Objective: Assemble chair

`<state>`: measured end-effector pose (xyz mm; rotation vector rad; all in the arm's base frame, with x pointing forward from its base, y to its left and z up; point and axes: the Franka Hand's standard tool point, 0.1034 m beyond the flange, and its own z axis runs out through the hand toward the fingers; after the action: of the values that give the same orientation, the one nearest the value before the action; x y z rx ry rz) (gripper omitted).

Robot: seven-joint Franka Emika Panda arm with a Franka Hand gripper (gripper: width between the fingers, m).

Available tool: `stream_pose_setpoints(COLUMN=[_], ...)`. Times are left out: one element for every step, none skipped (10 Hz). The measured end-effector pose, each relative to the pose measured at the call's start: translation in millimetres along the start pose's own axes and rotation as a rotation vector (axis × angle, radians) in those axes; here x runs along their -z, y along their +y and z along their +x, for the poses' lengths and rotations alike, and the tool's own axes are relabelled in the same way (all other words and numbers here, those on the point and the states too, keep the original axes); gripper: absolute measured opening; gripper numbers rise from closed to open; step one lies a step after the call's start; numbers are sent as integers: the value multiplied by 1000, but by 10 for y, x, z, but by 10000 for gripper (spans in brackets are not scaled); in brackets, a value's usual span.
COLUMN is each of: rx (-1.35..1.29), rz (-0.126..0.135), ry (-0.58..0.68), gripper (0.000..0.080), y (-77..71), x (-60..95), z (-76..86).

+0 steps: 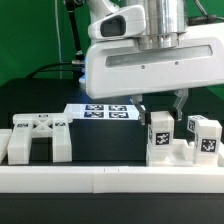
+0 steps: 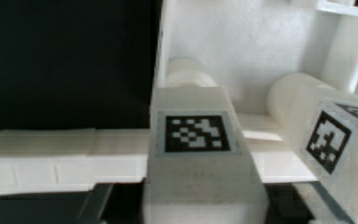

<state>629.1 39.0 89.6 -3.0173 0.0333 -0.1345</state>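
While the gripper [image 1: 160, 109] is clamped on the upright tagged chair part [image 1: 158, 130] at the near right of the bench [image 1: 100, 145], a slow turn in place to screw it into the base looks wisest, clear of the tagged block [image 1: 204, 136] just beside it.

A chunky matte white plastic block [image 2: 197, 95] with a rounded top fills the middle, a black-and-white square tag [image 2: 197, 133] on its facing side. Just beside it stands a second rounded white plastic piece [image 2: 297, 100] carrying its own square tag [image 2: 338, 138], seen at an angle. Around them lie a black tabletop [image 2: 60, 60], a white seamed strip [image 2: 51, 160] and a blurred white surface [image 2: 247, 35].
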Motion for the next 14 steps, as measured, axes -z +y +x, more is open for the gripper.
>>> stream_pose_setpoints(rx=[-89,-167,-227,-312,-365,-405,-477,-531,-585,-639,-671,-694,-744,-786], rz=[1,1,2,-2,-6,-11,-18,-26,-36,-48,-57,-65,-77,-92], ry=[-1,-1,0,1,1,1,2,2,4,3,3,5,-1,-8], gripper=[288,288,288,289,289,291,291,298,298,304,308,308,312,314], y=[-13,-35,-45,-25,-11,-1,20,41,56,83,94,99,116,133], x=[-4,-8,-12,-13,-11,-11,-11,-9,-5,-2,0,2,8,14], z=[-5,-10,-12,-21,-34,-40,-49,-66,-78,-95,-103,-108,-131,-157])
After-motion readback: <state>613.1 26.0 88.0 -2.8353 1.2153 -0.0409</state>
